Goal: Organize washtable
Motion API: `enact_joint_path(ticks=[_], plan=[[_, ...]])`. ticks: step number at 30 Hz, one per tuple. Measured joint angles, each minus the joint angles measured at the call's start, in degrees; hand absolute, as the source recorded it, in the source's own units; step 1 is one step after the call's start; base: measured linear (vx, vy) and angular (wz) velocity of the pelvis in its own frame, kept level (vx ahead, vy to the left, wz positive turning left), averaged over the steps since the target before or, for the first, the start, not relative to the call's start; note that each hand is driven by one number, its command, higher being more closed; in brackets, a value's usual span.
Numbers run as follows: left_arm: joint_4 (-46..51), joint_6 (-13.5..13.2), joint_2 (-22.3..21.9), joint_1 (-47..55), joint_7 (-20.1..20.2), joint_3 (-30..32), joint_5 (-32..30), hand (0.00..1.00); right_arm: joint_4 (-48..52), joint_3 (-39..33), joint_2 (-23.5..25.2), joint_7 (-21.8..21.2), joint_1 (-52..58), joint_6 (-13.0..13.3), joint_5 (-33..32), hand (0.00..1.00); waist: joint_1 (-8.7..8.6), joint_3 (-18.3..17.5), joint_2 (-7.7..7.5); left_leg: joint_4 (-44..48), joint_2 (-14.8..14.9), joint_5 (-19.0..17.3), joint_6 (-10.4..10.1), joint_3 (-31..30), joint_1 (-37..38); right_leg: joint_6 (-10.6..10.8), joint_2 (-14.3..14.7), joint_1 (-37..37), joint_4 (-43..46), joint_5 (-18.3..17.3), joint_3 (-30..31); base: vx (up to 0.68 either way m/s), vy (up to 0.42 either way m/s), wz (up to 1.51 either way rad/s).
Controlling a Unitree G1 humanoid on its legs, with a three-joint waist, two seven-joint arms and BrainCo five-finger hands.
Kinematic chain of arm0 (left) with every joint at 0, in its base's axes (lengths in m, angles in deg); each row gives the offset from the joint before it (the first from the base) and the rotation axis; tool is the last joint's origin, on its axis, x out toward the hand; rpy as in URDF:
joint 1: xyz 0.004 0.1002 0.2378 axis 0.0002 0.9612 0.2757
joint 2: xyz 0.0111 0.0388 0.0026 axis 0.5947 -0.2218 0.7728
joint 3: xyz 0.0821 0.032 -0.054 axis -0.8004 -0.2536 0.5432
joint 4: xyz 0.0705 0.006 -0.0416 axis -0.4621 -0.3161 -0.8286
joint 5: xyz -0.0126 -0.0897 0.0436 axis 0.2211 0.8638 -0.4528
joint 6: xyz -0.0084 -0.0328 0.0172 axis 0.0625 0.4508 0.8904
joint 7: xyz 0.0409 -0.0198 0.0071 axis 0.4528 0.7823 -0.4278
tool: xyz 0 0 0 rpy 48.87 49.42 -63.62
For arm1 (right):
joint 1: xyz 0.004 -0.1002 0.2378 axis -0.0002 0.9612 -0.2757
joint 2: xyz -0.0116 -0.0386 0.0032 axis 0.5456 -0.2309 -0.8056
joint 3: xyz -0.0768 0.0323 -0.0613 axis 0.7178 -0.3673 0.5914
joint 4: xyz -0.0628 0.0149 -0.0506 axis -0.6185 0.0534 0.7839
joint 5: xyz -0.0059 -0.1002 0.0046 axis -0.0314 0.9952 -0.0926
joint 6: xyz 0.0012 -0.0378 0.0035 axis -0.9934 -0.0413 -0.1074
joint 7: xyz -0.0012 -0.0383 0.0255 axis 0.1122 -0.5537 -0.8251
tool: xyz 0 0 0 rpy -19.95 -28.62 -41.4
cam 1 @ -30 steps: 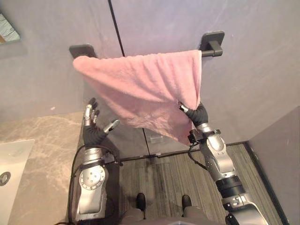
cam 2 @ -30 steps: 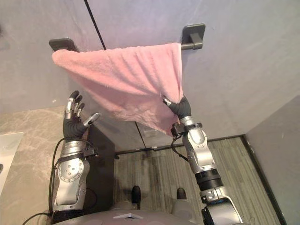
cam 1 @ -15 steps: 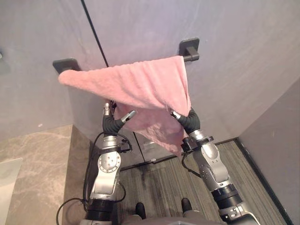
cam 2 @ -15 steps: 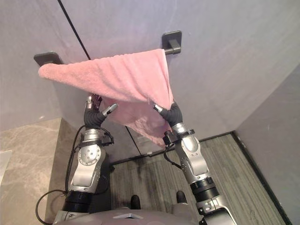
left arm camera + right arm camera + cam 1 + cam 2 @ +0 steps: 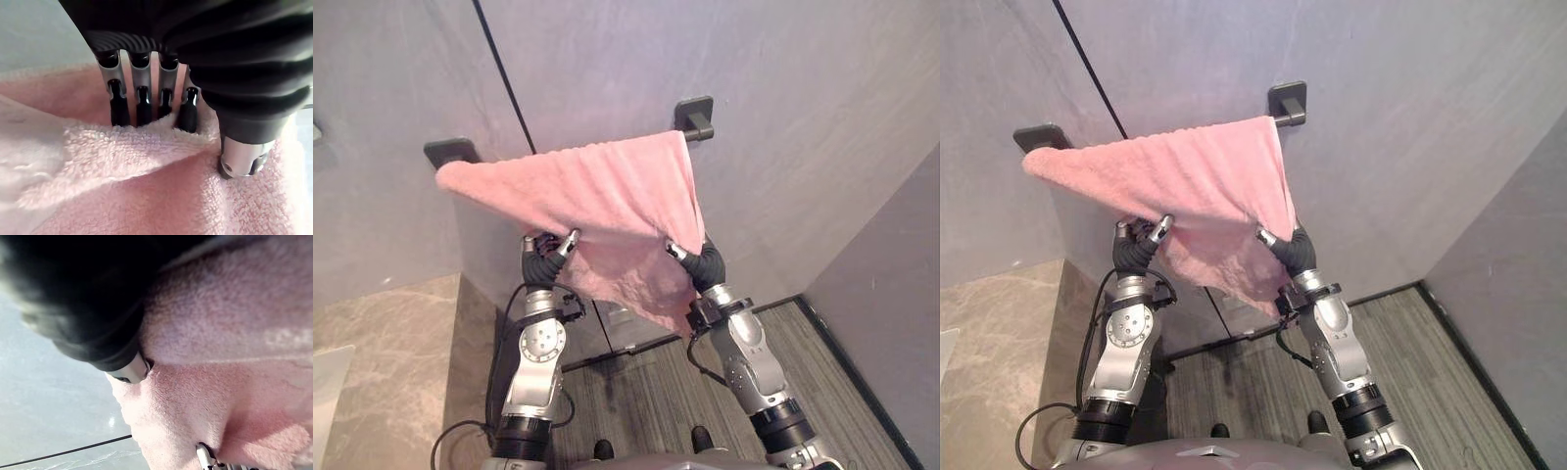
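A pink towel [image 5: 597, 191] hangs over a dark towel bar whose brackets [image 5: 695, 116] are fixed to the grey wall. My left hand [image 5: 543, 262] reaches up under the towel's left lower edge. In the left wrist view its fingers [image 5: 142, 100] curl into a fold of the cloth [image 5: 146, 196], with the thumb [image 5: 242, 156] pressed against the other side. My right hand [image 5: 700, 262] is shut on the towel's right lower edge and holds it away from the wall. In the right wrist view the cloth [image 5: 220, 333] bunches against its thumb [image 5: 127, 372].
A marble counter [image 5: 382, 352] lies at the lower left, with a pale sink edge [image 5: 328, 392] at its near corner. Striped flooring [image 5: 646, 382] runs below the towel. A grey side wall [image 5: 891, 294] closes in on the right.
My left hand rose from beside the counter, fingers straight, to the towel's lower edge and curled into the cloth. The right hand kept its grip. The camera shifted.
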Motion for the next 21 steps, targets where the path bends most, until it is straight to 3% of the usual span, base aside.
enact_joint_path(ticks=[6,13,17,21], plan=[[-0.77,0.5,-0.12,0.32,1.15,1.26,-2.42,1.0,0.0,-2.46,0.66,0.41,1.57,0.01,0.22,1.0,0.08,-0.06,-0.01,-0.02,-0.01,0.01,0.01,-1.07,0.39,-0.08,-0.13,0.95,-0.03,-0.13,-1.04,-0.01,-0.001,0.08],[-3.05,1.44,0.59,2.76,3.59,4.33,-7.41,1.0,-1.87,-14.27,1.28,2.75,1.67,0.2,6.92,1.0,1.05,-0.2,-0.2,-0.01,-0.24,0.03,0.01,-1.9,0.09,-0.06,-0.57,1.23,-0.18,-0.15,-1.57,0.0,0.006,0.07],[-4.9,1.77,3.05,2.68,4.02,7.65,-7.49,1.0,-8.44,-20.98,-1.28,5.09,-3.09,0.87,7.51,1.0,1.13,-0.41,-0.7,-0.01,-0.28,0.06,0.04,-2.66,0.12,-0.05,-0.68,1.7,-0.28,-0.14,-2.18,0.0,0.002,0.08],[-6.69,2.86,4.9,2.72,3.87,10.86,-7.49,1.0,-10.33,-23.2,-4.06,7.14,-5.28,1.08,7.43,1.0,1.33,-0.34,-0.92,-0.02,-0.25,0.11,0.05,-3.42,-0.11,-0.09,-0.73,1.96,-0.29,-0.18,-3.08,-0.01,-0.002,0.12]])
